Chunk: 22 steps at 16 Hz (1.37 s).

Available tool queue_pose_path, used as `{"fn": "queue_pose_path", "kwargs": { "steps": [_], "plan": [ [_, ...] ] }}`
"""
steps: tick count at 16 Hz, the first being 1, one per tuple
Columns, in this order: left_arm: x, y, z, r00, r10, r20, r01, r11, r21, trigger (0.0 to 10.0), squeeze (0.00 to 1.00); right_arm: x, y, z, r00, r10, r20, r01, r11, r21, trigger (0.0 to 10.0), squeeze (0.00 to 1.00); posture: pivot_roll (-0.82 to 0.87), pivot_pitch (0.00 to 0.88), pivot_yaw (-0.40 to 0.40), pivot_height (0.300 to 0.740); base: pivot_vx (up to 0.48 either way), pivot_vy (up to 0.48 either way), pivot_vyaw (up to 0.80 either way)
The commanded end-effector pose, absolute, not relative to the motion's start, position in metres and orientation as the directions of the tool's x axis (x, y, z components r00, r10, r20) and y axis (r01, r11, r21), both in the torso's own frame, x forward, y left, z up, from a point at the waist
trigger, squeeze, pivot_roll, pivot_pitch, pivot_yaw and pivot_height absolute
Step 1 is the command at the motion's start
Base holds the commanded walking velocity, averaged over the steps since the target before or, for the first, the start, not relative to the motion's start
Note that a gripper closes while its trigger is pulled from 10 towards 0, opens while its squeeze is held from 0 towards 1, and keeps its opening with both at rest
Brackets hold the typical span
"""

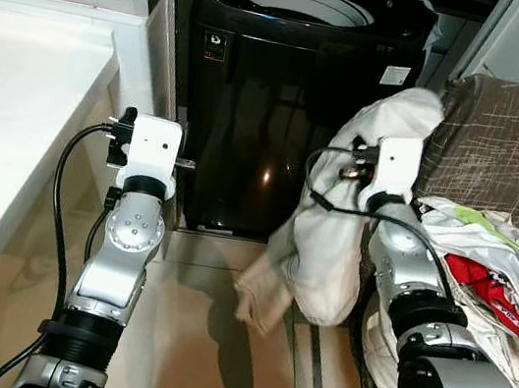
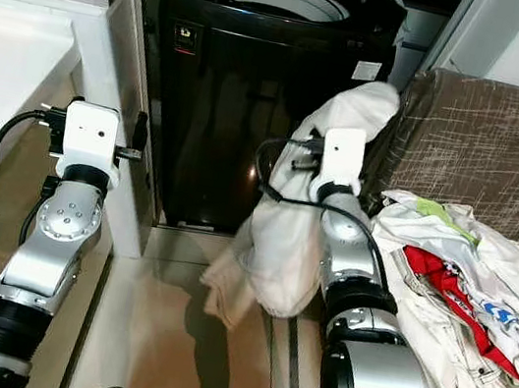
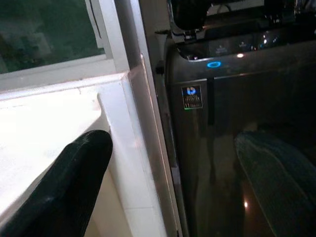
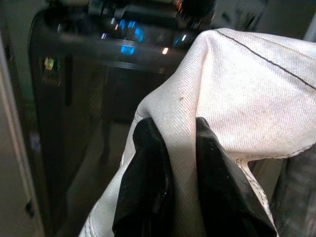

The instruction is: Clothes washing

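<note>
The right hand (image 4: 180,163) is clamped on a fold of a white garment (image 1: 332,236), the cloth being pinched between the two black fingers (image 4: 143,182), as seen in the right wrist view. The garment is held raised in front of the black top-loading washing machine (image 1: 251,123) and is suspended from the right hand, its lower end hanging free above the tiled floor (image 1: 206,335). The open drum (image 1: 302,2) is seen at the top of the machine, and lit blue indicators (image 4: 127,49) are visible on its control panel. A chair covered in brown fabric is placed just beside the machine on the robot's right, and a heap of white, red and green laundry (image 1: 494,283) is piled on it.

The left hand (image 3: 163,187) is raised beside the machine's left front corner, next to the white counter (image 1: 15,103). Its fingers are spread apart with nothing between them, one being seen against the counter edge and the other against the dark front panel. A small label (image 3: 191,97) is fixed near the upper left of that panel.
</note>
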<state>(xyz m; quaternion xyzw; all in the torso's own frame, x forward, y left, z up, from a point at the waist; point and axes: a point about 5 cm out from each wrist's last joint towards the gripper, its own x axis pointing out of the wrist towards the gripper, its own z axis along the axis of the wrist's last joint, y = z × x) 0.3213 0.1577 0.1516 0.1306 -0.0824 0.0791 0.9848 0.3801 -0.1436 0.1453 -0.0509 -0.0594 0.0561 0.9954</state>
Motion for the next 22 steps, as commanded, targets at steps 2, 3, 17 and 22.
{"fn": "queue_pose_path", "kwargs": {
  "steps": [2, 3, 17, 22],
  "plan": [
    [0.324, 0.15, 0.155, 0.976, 0.079, 0.204, -0.134, 0.952, 0.274, 10.0, 0.0, 0.382, -0.152, 0.16, 0.98, 0.074, 0.185, -0.058, 0.994, -0.088, 10.0, 0.0, 0.0, 0.0, -0.034, 0.74, 0.0, 0.0, 0.0],
    [0.324, 0.15, 0.156, 0.976, 0.072, 0.207, -0.129, 0.953, 0.273, 10.0, 0.0, 0.38, -0.153, 0.157, 0.981, 0.069, 0.179, -0.054, 0.995, -0.085, 10.0, 0.0, 0.0, 0.0, -0.035, 0.74, 0.0, 0.0, 0.0],
    [0.327, 0.147, 0.173, 0.961, 0.036, 0.274, -0.105, 0.964, 0.243, 10.0, 0.0, 0.381, -0.147, 0.189, 0.942, 0.08, 0.327, -0.039, 0.991, -0.129, 10.0, 0.0, -0.01, 0.0, -0.022, 0.74, 0.274, 0.0, 0.0],
    [0.326, 0.147, 0.173, 0.959, 0.039, 0.282, -0.105, 0.969, 0.223, 10.0, 0.0, 0.386, -0.147, 0.203, 0.931, 0.088, 0.353, -0.047, 0.991, -0.122, 10.0, 0.0, 0.0, 0.0, -0.025, 0.74, 0.48, 0.0, 0.0]
  ]
}}
